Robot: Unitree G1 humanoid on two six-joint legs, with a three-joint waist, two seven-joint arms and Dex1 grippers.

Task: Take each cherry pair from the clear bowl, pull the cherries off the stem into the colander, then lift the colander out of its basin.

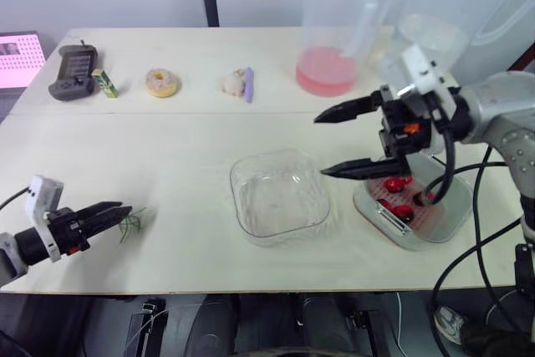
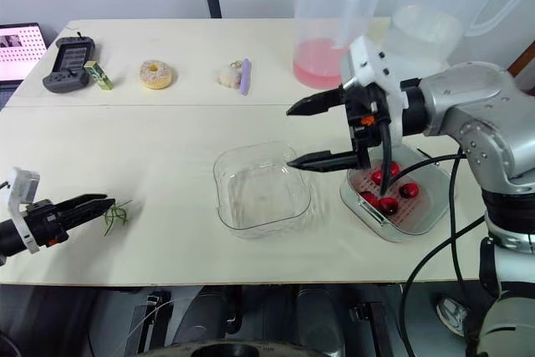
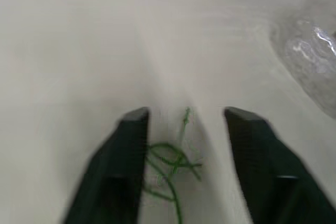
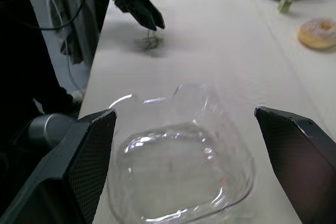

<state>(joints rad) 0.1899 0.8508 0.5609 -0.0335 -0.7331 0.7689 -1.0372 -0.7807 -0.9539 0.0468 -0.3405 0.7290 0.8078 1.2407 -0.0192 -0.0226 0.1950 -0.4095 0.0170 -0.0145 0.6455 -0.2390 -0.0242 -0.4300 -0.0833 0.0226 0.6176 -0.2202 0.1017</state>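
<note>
Just right of the clear bowl, colander. Over the bowl's right rim, right gripper spread wide, gripping nothing. Well left of the bowl, left gripper parted, empty. Red cherries in the colander; green stems between the left fingers.

From the head, forward and down over the whole desk, twice, from two eyes side by side, sharing nearly the same scene. From the left wrist, close and low along the left pincer, onto green stems lying within its span, with the clear bowl ahead. From the right wrist, higher up, along the right pincer, over that bowl, toward the left pincer far beyond it; bowl and stems shared.
</note>
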